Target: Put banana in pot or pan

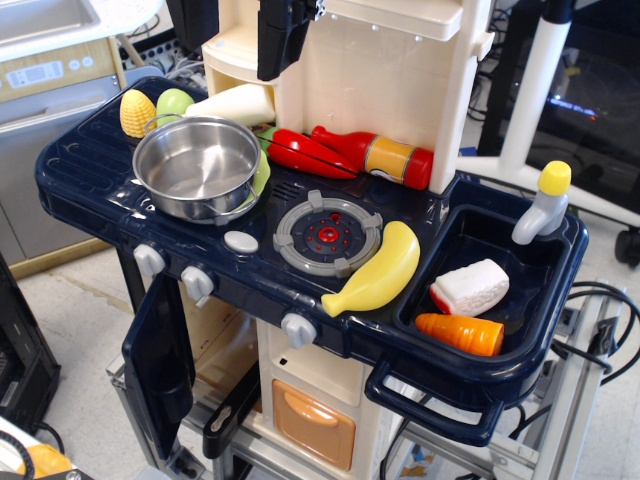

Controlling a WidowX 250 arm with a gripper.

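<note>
Yellow plastic banana [372, 271]: front edge of surface [90, 160], between burner [328, 234] and sink [545, 268]. Likely light, stiff, slick; grip mid-body. Steel pot [197, 167] back-left. End effector [285, 35] high, open and empty.

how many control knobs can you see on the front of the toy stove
3. One knob sits at the left below the pot, one just right of it, and one further right below the banana. Others may be hidden.
</note>
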